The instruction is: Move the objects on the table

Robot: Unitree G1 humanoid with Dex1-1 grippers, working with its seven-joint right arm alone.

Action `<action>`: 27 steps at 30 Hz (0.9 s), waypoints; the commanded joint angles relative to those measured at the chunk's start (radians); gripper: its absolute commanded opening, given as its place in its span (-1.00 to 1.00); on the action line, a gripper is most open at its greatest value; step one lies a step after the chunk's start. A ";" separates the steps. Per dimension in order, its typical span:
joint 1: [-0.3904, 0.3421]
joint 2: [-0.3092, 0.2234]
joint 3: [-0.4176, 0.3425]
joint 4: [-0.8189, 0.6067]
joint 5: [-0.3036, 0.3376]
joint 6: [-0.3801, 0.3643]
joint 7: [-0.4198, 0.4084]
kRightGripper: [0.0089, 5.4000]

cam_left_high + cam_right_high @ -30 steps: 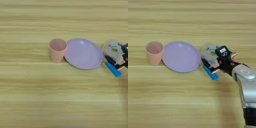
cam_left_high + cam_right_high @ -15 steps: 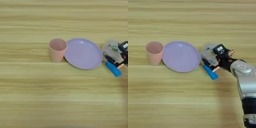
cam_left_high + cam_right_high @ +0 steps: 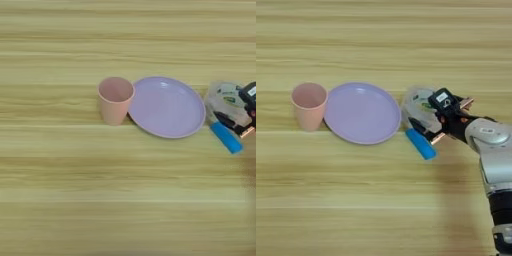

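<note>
Wood-grain table (image 3: 75, 200) is filling the left eye view, pale yellow with horizontal streaks; I'm seeing the cup (image 3: 115, 99) standing upright near the middle, its right side touching or just beside the plate (image 3: 167, 106); the plate is lying flat to the cup's right; at the right edge the tape roll (image 3: 226, 100) is sitting just beside the plate's rim, and the block (image 3: 226, 137) is lying tilted in front of it; only a dark bit of the gripper (image 3: 243, 116) is showing here.

Over in the right eye view I'm getting the whole arm (image 3: 496, 165) coming up from the bottom right corner; the gripper (image 3: 440, 118) is hanging over the tape roll (image 3: 418, 105), with one black finger (image 3: 421, 125) reaching down toward the block (image 3: 421, 143); I cannot tell how the jaws are standing, nor whether anything is in them; the plate (image 3: 362, 113) is resting between the cup (image 3: 308, 105) and the tape roll; the red-and-white box I cannot make out.
</note>
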 commanded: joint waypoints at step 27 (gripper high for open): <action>-0.187 -0.008 0.088 0.249 -0.028 -0.111 -0.005 1.00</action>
